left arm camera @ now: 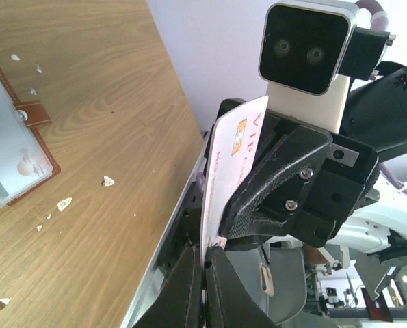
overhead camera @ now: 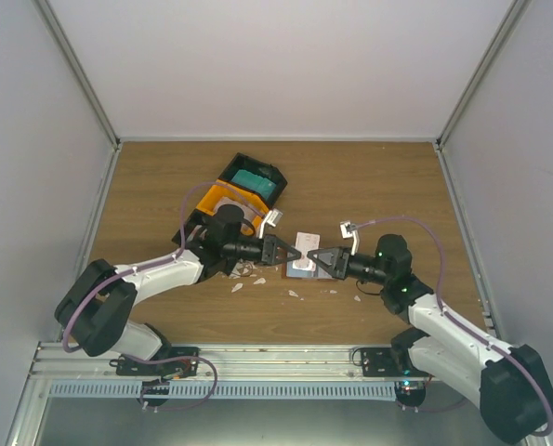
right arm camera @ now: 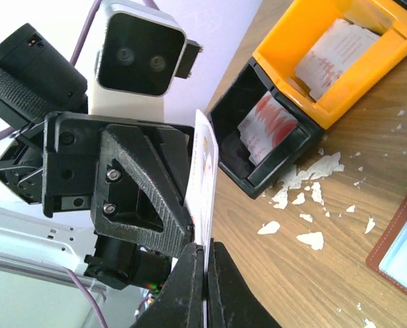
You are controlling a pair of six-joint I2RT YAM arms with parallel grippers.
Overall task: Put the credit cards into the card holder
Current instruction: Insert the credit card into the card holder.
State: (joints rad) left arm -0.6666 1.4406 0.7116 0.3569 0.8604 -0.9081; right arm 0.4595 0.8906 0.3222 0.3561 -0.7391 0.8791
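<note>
Above the table's middle, I am watching both grippers gripping one stiff, glossy red-and-white plastic card (left arm camera: 227, 171) standing on edge. The left gripper (left arm camera: 204, 273) is clamping it, and the right gripper (right arm camera: 206, 273) is pinching it too. The flat brown leather-look card holder (left arm camera: 33, 113) is lying on the wood-grain table (left arm camera: 107, 82). The black-and-orange tray (right arm camera: 285, 61) is holding a ragged red-printed sheet (right arm camera: 333, 55) in its orange bin and a red-printed slip (right arm camera: 268, 130) in a black bin. Torn white scraps (right arm camera: 312, 239) are lying near it.

Tabletop (left arm camera: 107, 82) of matt wood grain, card holder (left arm camera: 15, 147) of brown leather-look material with a glossy clear window, credit card (left arm camera: 227, 171) of smooth glossy plastic, fingers (left arm camera: 182, 287) of matt black plastic, tray (right arm camera: 340, 102) of smooth orange plastic.
</note>
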